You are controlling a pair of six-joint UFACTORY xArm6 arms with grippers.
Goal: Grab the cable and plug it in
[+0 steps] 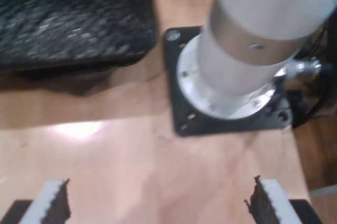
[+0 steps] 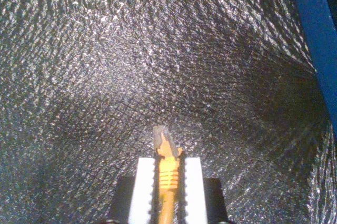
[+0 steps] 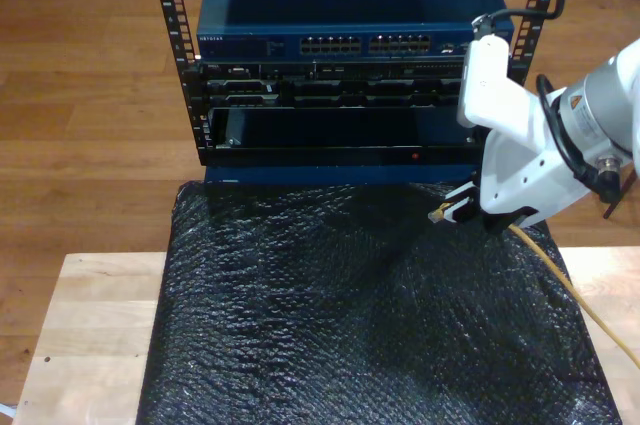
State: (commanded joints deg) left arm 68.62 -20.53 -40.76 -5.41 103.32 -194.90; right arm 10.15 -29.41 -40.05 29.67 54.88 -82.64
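Holding the thin yellow-orange network cable [image 2: 167,179] just behind its clear plastic plug [image 2: 162,138], my second gripper [image 3: 457,210] has its jaws closed tight on the boot, above the black textured mat [image 3: 330,325] at the exterior view's right. My first gripper [image 1: 158,203] idles wide open and empty over the pale wooden table [image 1: 131,166]. I judge the grab done; next comes carrying the plug forward to the blue rack switch [image 3: 345,15] beyond and lining it up squarely with a port.
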